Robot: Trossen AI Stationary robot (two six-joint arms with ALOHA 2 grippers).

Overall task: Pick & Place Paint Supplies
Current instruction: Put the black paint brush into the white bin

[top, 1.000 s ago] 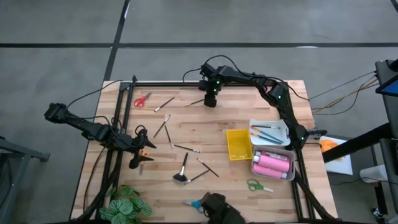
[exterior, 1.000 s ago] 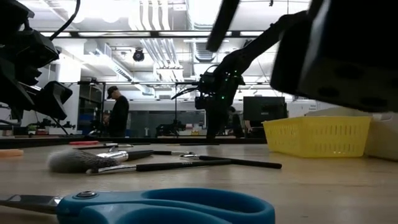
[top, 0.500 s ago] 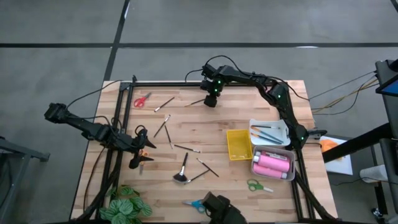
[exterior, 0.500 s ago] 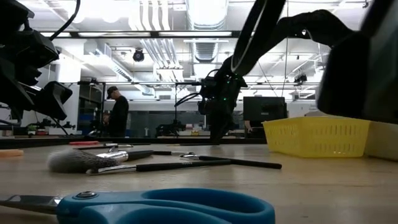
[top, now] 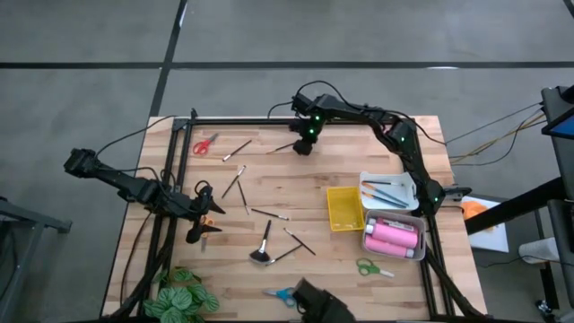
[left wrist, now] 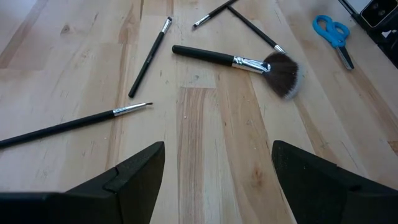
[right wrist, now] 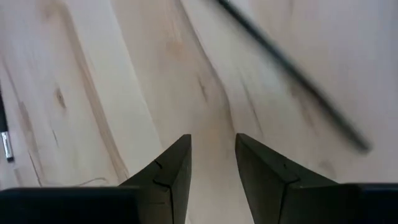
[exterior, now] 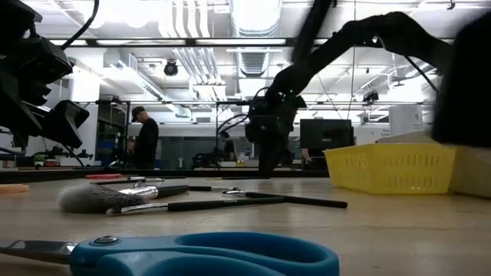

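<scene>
Jaws on my right gripper [top: 304, 146] stand narrowly parted and empty, low over the desk [top: 296, 184] at its far edge, just beside a thin brush [top: 281, 148]. My left gripper [top: 201, 231] waits with jaws wide, holding nothing, near the desk's left edge. Relative to the yellow tray [top: 344, 208], the fluffy brush [top: 262, 244] lies to its left, pink bottles [top: 393, 237] sit to its right, green scissors [top: 372, 267] nearer me.

bottles [top: 392, 236] in tray [top: 367, 245], scissors [top: 372, 267] beside
</scene>
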